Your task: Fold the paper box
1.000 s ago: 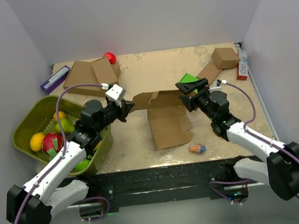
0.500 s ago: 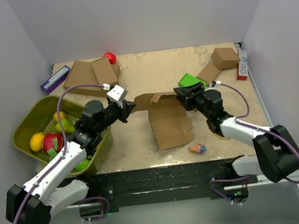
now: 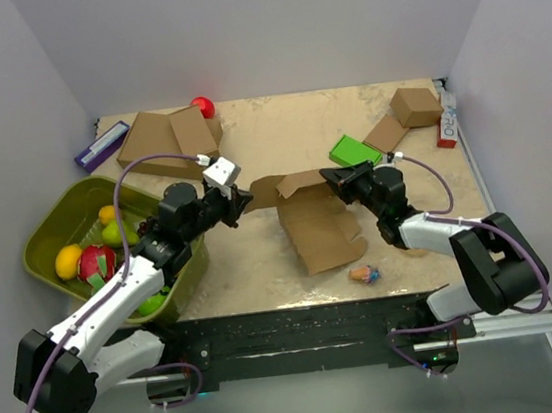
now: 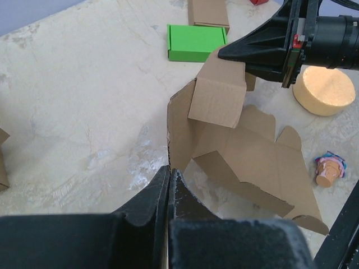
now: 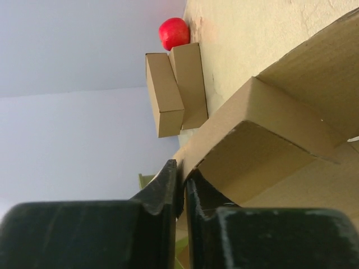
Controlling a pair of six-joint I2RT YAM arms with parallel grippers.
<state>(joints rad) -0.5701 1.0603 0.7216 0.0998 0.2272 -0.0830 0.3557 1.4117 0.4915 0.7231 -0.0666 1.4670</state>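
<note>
Top external view has the paper box [image 3: 316, 224] near the middle of the table. It is a plain brown corrugated die-cut sheet, only partly folded: a broad panel lies flat toward 6 o'clock with tabs cut into its edges, while the far strip stands up as a wall with a flap bent over at each end. The left gripper [image 3: 239, 203] meets the wall's end at 9 o'clock of the box, and the right gripper [image 3: 333, 177] meets the other end at about 2 o'clock, so the raised strip spans between them. Left wrist view shows that gripper's black fingers pressed together with the upright cardboard edge pinched between them; the wall rises ahead at 12 o'clock and the flat panel spreads toward 4 o'clock. Right wrist view shows its fingers drawn narrow around the thin edge of a folded flap, which juts toward 2 o'clock. A green flat box [image 3: 354, 149] lies just beyond the right gripper at 12 o'clock. A small wrapped item [image 3: 365, 274] sits at 5 o'clock of the paper box, apart from it.
</note>
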